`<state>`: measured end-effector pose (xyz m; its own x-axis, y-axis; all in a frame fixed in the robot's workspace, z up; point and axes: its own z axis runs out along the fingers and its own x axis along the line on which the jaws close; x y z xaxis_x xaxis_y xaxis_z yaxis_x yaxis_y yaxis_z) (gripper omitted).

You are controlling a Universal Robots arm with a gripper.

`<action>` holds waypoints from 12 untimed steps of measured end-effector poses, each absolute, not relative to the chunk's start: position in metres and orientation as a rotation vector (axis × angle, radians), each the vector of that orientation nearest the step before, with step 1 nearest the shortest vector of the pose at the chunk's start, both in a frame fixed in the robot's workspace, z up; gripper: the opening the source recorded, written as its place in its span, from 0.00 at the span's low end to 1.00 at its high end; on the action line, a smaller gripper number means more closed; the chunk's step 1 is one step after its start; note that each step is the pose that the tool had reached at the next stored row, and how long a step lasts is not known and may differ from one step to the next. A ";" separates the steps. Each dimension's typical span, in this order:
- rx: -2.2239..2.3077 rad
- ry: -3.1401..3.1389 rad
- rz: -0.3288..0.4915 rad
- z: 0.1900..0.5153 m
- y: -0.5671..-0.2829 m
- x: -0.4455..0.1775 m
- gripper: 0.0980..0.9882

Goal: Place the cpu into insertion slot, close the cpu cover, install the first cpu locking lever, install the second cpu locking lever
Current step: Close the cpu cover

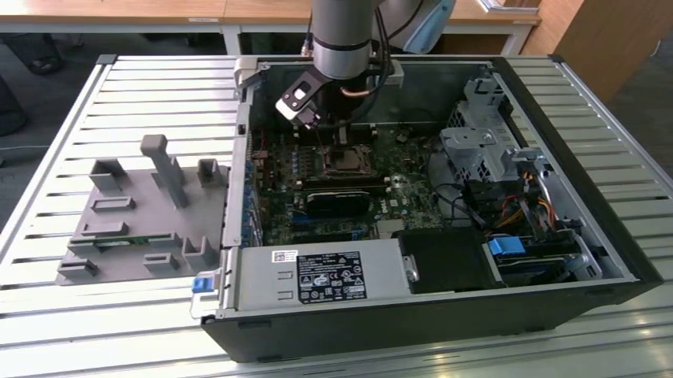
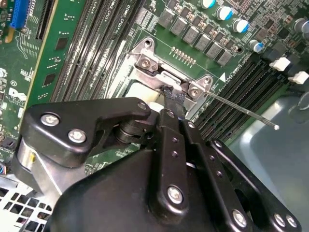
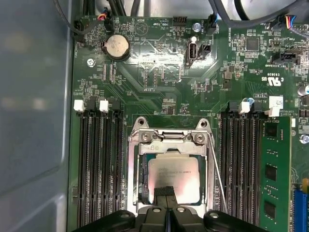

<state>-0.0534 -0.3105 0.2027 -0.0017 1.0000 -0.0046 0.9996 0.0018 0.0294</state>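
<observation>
The cpu (image 3: 176, 174), a dull silver square, lies inside the insertion slot (image 3: 141, 186), whose dark bed shows along one side of the chip. The silver cpu cover (image 3: 169, 147) shows at the hinged end with two screws; I cannot tell whether it lies flat. My gripper (image 3: 166, 191) has its black fingers pressed together, tips at the chip's edge, also seen as gripper (image 2: 173, 98) beside the hinge bracket (image 2: 166, 77). A thin locking lever (image 2: 241, 110) sticks out free from the socket; lever (image 3: 216, 169) runs along the socket's side. In the exterior view my gripper (image 1: 334, 135) hangs over the socket (image 1: 347, 161).
Black memory slots (image 3: 99, 164) flank the socket, with a green memory module (image 3: 275, 169) in one. A coin battery (image 3: 117, 46) lies beyond. The open computer case (image 1: 620, 260) holds a drive cage (image 1: 478, 150) and power supply (image 1: 315, 276). A grey fixture (image 1: 137, 213) rests on the slatted table.
</observation>
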 end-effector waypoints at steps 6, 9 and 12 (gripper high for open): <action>2.202 2.207 0.025 0.199 -0.311 -0.053 0.01; 2.201 2.208 0.028 0.198 -0.310 -0.051 0.01; 2.202 2.208 0.029 0.199 -0.310 -0.048 0.01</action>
